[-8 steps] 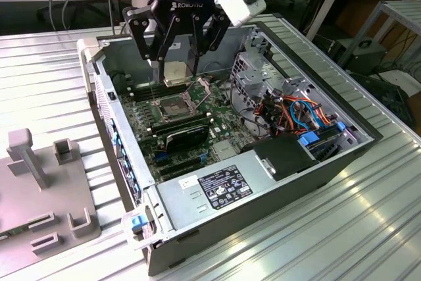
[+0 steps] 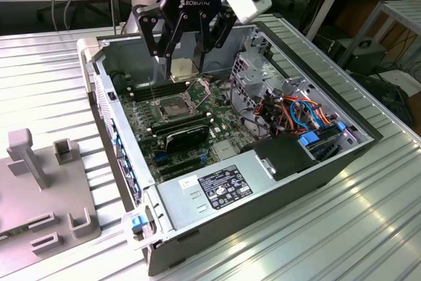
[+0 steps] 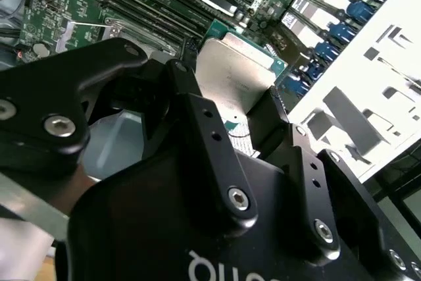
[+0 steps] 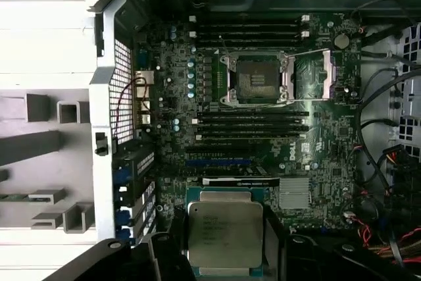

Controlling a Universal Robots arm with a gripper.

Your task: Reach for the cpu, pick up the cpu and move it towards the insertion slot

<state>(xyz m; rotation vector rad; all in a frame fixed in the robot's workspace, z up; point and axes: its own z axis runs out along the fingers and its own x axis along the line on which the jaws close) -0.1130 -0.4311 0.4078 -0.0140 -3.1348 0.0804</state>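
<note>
ribbed metal table, open computer case on it, grey fixture plate beside

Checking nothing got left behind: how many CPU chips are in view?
1: the cpu is held between the gripper fingers above the motherboard, not yet in the insertion slot, whose dark centre looks empty.

The robot arm comes down from the top of the exterior view and ends in a black tool. The tool points down, and its black fingers spread out from a round body with a small blue light on it. A white box sits on the wrist at the exterior view's right. In both wrist views the fingers are closed in from two sides on a thin square chip, the cpu, and hold it flat.
</note>
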